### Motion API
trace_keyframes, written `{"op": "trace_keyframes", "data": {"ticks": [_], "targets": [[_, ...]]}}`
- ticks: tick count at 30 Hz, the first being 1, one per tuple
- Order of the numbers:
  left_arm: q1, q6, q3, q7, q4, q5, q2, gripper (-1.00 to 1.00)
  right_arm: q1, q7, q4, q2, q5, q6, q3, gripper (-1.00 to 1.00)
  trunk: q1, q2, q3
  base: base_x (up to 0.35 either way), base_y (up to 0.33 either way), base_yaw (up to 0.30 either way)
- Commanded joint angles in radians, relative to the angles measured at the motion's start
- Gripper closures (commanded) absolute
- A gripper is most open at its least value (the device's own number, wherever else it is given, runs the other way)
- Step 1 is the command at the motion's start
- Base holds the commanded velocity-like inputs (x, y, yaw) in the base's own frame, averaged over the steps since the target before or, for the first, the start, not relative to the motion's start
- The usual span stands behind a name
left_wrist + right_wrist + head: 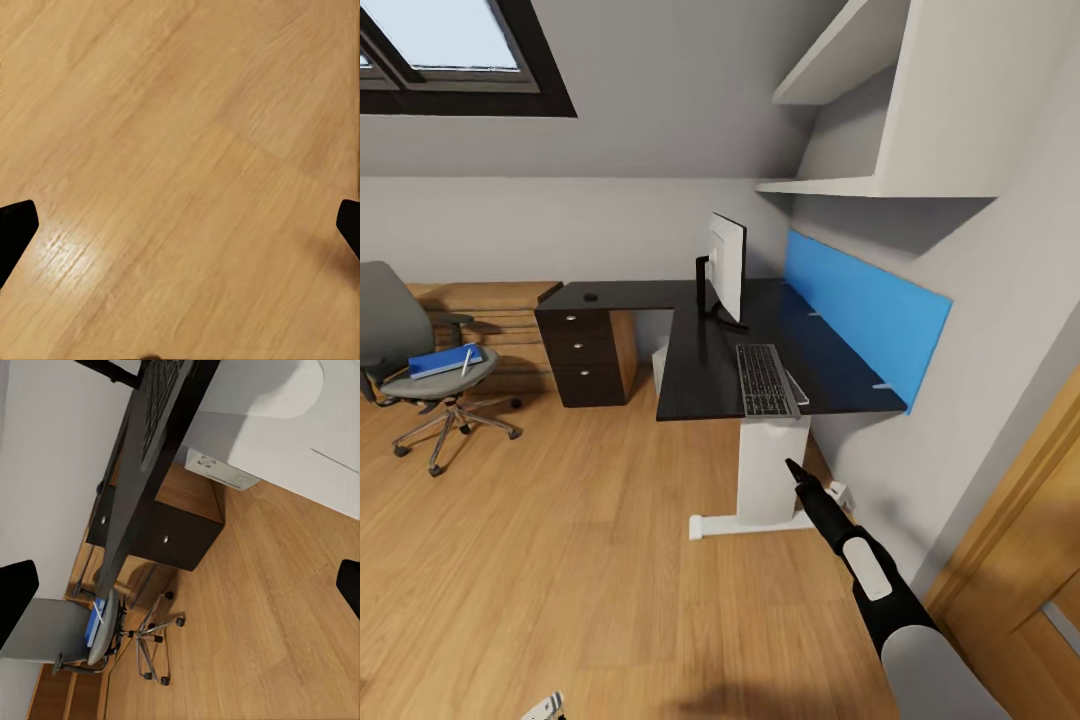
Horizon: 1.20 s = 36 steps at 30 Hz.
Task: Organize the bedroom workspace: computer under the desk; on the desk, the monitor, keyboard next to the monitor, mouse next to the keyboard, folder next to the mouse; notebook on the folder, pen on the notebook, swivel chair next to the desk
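Observation:
The black-topped desk [695, 375] stands against the right wall. On it are the monitor [727, 262], the keyboard [765, 380] near the front edge and the small black mouse [591, 296] on the far wing. A white computer [221, 469] sits under the desktop [139, 480]. At the left stands the swivel chair [400, 335], with the blue folder [445, 360] and the white pen [465, 361] on its seat. I cannot make out the notebook. My right gripper [793, 466] hovers open below the desk's front edge. My left gripper [180, 229] is open over bare floor.
A black three-drawer unit [587, 355] stands under the desk's left wing. The blue back panel [860, 305] and white shelves [840, 185] line the right wall. A wooden door [1030, 560] is at the right. Wood floor [560, 560] stretches between me and the chair.

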Motion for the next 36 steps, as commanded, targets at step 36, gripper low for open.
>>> {"op": "trace_keyframes", "data": {"ticks": [36], "targets": [[0.003,-0.054,-0.012,0.008,-0.133,0.015,0.037,-1.0,0.0,0.073,-0.018,-0.009,-0.014,0.114,-0.029,-1.0,0.0,0.0,-0.001,0.089,0.0,0.0]]}}
